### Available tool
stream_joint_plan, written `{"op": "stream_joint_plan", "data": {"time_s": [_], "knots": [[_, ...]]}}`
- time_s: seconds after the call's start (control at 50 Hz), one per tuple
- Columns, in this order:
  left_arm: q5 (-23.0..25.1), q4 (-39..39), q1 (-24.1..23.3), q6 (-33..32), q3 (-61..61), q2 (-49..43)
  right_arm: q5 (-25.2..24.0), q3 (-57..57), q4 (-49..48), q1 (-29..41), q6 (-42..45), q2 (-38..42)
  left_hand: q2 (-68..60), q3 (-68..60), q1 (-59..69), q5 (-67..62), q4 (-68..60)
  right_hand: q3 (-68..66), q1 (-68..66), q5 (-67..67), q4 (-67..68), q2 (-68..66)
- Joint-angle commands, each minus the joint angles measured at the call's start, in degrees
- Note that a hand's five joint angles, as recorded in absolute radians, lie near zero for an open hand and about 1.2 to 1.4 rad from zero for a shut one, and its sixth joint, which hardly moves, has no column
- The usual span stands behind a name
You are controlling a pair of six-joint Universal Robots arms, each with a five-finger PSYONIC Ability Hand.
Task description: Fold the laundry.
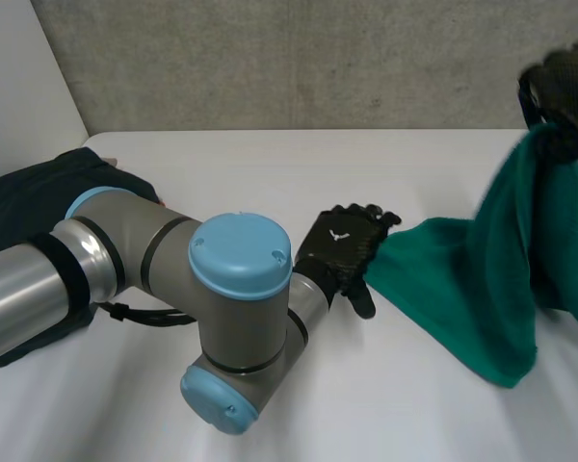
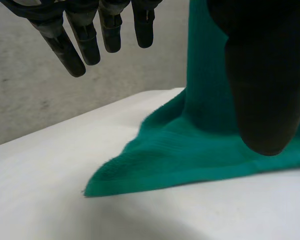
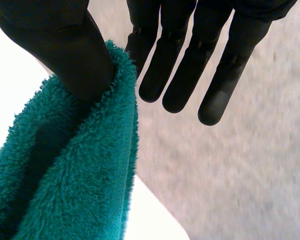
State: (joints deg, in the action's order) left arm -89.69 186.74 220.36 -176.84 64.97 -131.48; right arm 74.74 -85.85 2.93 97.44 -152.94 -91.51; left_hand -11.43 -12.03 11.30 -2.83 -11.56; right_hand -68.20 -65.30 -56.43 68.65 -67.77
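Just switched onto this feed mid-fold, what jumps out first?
The green towel catches the eye: the right hand pinches one end and holds it high above the white table, while the rest trails down onto the surface. The left hand is open beside the towel's corner that lies on the table. A dark garment lies at the table's left side, behind the left arm.

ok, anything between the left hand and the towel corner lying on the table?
Nothing visible. The left hand, fingers straight, is right at the green towel's low corner on the white table. The right hand pinches the raised end.
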Motion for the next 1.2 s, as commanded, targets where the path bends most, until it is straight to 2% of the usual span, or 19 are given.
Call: {"op": "stream_joint_plan", "data": {"time_s": [0.02, 0.18, 0.22, 0.3, 0.4, 0.42, 0.44, 0.54, 0.62, 0.76, 0.88, 1.0, 1.06, 1.08, 1.1, 1.12, 1.14, 1.18, 1.2], "knots": [[-3.1, -1.5, 1.3, 9.8, -3.4, -1.2, 1.5, 6.0, 5.0, 9.4, -2.8, -4.4, 1.4, 2.0, -1.3, 2.8, 1.6, -11.8, -14.7, -13.6, 11.3, -12.2], [2.6, -5.8, 1.8, 25.3, -3.4, -0.6, 4.8, 8.5, 7.4, 17.4, -1.9, -2.3, 1.4, 2.0, -1.3, 2.8, 1.6, -11.8, -14.7, -13.6, 11.3, -12.2], [4.3, -6.7, 1.7, 29.5, -2.7, 0.2, 5.6, 7.8, 7.1, 18.0, -1.1, -1.0, -5.0, -4.4, 5.1, -3.6, -4.8, -11.8, -14.7, -13.6, 11.3, -12.2], [5.9, -7.1, 1.6, 34.5, 0.6, 2.9, 6.6, 5.7, 5.8, 18.5, -0.4, 1.1, -23.6, -23.0, 23.8, -22.2, -23.5, -11.8, -14.7, -13.6, 11.3, -12.2], [5.6, -5.9, 2.4, 36.0, 2.2, 5.6, 7.7, 3.9, 4.1, 20.0, -0.4, 1.9, -45.8, -45.2, 46.0, -44.4, -45.7, -11.8, -14.7, -13.6, 11.3, -12.2], [5.4, -5.6, 2.6, 36.4, 2.4, 6.4, 8.2, 3.6, 3.4, 20.3, -0.6, 1.9, -61.7, -61.1, 61.8, -60.3, -61.6, -11.8, -14.7, -13.6, 11.3, -12.2], [5.3, -5.5, 2.8, 36.7, 2.4, 6.9, 8.4, 3.5, 3.1, 20.4, -0.7, 1.8, -68.5, -67.9, 68.6, -67.1, -68.4, -11.8, -14.7, -13.6, 11.3, -12.2], [3.2, -5.8, 5.0, 37.7, 3.2, 10.4, 9.5, 3.1, 1.8, 20.4, -1.3, 1.8, -68.6, -68.0, 68.7, -67.2, -68.4, -11.8, -14.7, -13.6, 11.3, -12.2], [2.9, -5.9, 9.3, 35.7, 3.6, 16.9, 9.0, 2.3, 1.5, 19.1, -1.5, 1.9, -68.6, -68.0, 68.7, -67.2, -68.4, -11.8, -14.7, -13.6, 11.3, -12.2], [7.9, -10.6, 16.4, 22.3, 1.9, 23.3, 5.9, -0.5, 0.5, 14.1, -2.1, 5.5, -68.6, -68.0, 68.7, -67.2, -68.4, -11.8, -14.7, -13.6, 11.3, -12.2], [7.0, -14.0, 16.9, 9.3, -0.2, 14.9, 1.1, -2.6, -2.2, 15.8, -4.6, 14.9, -68.6, -68.0, 68.7, -67.2, -68.4, -11.8, -14.7, -13.6, 11.3, -12.2], [1.8, -13.9, 16.5, -1.0, -4.7, -0.5, 3.4, -0.5, -10.4, 16.8, -4.8, 27.8, -68.6, -68.0, 68.7, -67.2, -68.4, -11.8, -14.7, -13.6, 11.3, -12.2], [-0.7, -14.3, 16.5, -3.5, -9.4, -5.6, 4.4, 1.8, -12.8, 16.9, -4.9, 31.6, -68.6, -68.0, 68.7, -67.2, -68.4, -11.8, -14.7, -13.6, 11.3, -12.2], [-1.1, -14.4, 16.5, -3.7, -10.5, -6.1, 4.5, 2.3, -12.9, 17.0, -5.2, 32.0, -63.1, -62.5, 63.2, -61.7, -63.0, -11.8, -14.7, -13.6, 11.3, -12.2], [-1.4, -14.6, 16.5, -3.8, -11.3, -6.5, 4.7, 2.7, -12.8, 17.1, -5.4, 32.2, -52.9, -52.3, 53.0, -51.5, -52.8, 0.5, -2.4, -1.2, -1.0, 0.1], [-1.5, -15.3, 16.5, -3.6, -12.4, -6.2, 4.9, 3.3, -12.3, 17.5, -6.2, 32.1, -42.0, -41.3, 42.1, -40.6, -41.8, 26.5, 23.6, 24.7, -26.9, 26.1], [-1.5, -15.8, 16.7, -3.3, -12.4, -5.6, 5.1, 3.6, -12.1, 17.9, -6.5, 31.8, -38.9, -38.2, 39.0, -37.4, -38.7, 36.9, 34.0, 35.1, -37.4, 36.5], [-1.0, -16.3, 16.8, -2.7, -11.9, -3.8, 5.6, 3.8, -11.2, 18.6, -7.1, 31.0, -28.3, -27.7, 28.4, -26.9, -28.2, 44.2, 41.3, 42.4, -44.7, 43.8], [-0.5, -16.5, 16.9, -2.1, -10.5, -1.3, 6.5, 3.8, -10.1, 19.1, -8.0, 29.4, -8.7, -8.1, 8.9, -7.3, -8.6, 49.7, 46.8, 48.0, -50.2, 49.3]]}}
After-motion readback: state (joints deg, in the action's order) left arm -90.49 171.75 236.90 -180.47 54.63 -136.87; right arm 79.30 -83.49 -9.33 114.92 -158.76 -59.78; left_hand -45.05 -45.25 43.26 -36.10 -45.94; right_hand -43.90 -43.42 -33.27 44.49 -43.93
